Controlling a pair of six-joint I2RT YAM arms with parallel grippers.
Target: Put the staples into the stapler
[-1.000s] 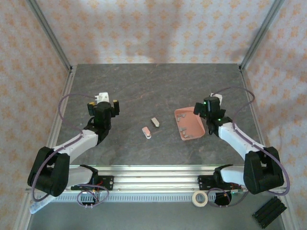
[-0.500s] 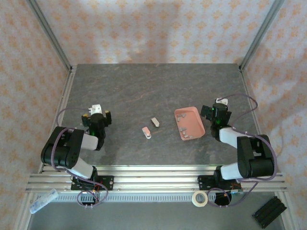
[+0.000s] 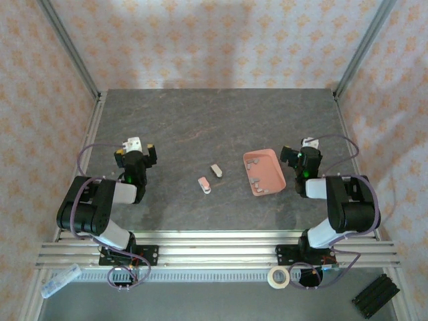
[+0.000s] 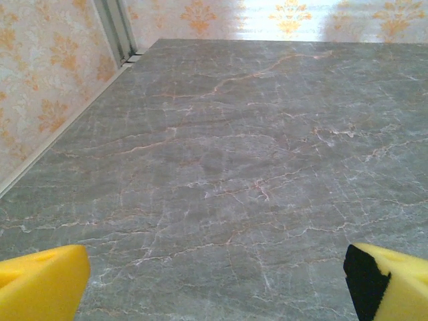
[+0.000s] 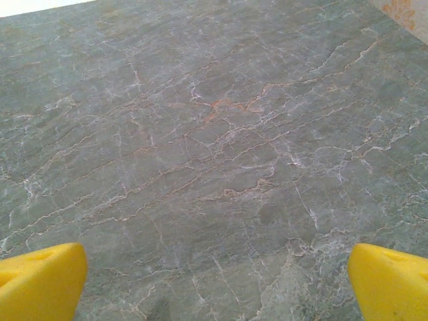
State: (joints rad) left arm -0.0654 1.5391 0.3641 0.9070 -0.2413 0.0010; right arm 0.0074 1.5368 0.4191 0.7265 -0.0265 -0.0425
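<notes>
Grey table [image 3: 221, 114]: staples [image 3: 257, 182] in tray [image 3: 269, 158] beside wide-spread right gripper [image 3: 299, 154]; left gripper [image 3: 136, 151] likewise agape.

Two mini staplers [image 3: 204, 184], one pink tray [image 3: 273, 175], several staples [image 3: 257, 180], one tape roll [image 3: 278, 276].

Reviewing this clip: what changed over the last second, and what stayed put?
Both arms lowered their grippers a little. The right gripper drew rightward, away from the pink tray; the left gripper shifted slightly left. Both stayed open, holding nothing. The tray, the staples in it and the two small staplers did not move.
</notes>
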